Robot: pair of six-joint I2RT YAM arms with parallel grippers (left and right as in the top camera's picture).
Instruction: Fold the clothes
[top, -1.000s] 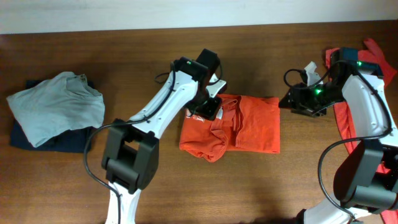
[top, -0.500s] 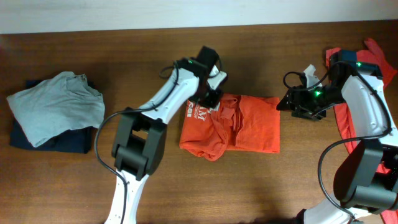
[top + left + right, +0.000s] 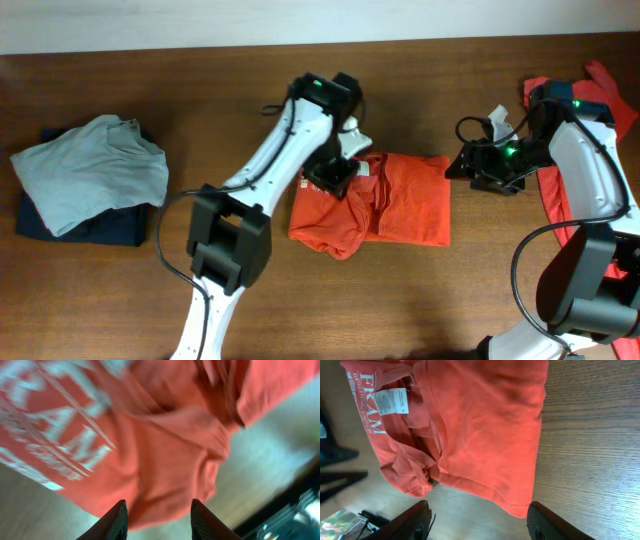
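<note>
Orange-red T-shirt (image 3: pixel 400 205): lies roughly folded at the centre of the table (image 3: pixel 450 290). Its right half is flat and its left half is bunched in wrinkles. White lettering (image 3: pixel 369 382) and a white tag (image 3: pixel 392 401) face up near one corner.

Left gripper (image 3: pixel 335 178): sits over the shirt's upper-left part. In the left wrist view the fingers (image 3: pixel 117 520) are spread with nothing clasped between them and rumpled lettered cloth below. That view is blurred, so contact with the fabric cannot be told.

Right gripper (image 3: pixel 458 165): sits just off the shirt's upper-right edge, over bare wood. Its fingers (image 3: pixel 415 520) are wide apart and empty.

Red clothes pile (image 3: pixel 548 195): at the right table edge, partly behind the right arm.

Grey garment (image 3: pixel 90 175): lies on a dark navy garment (image 3: pixel 100 228) at far left, well apart from the shirt.
</note>
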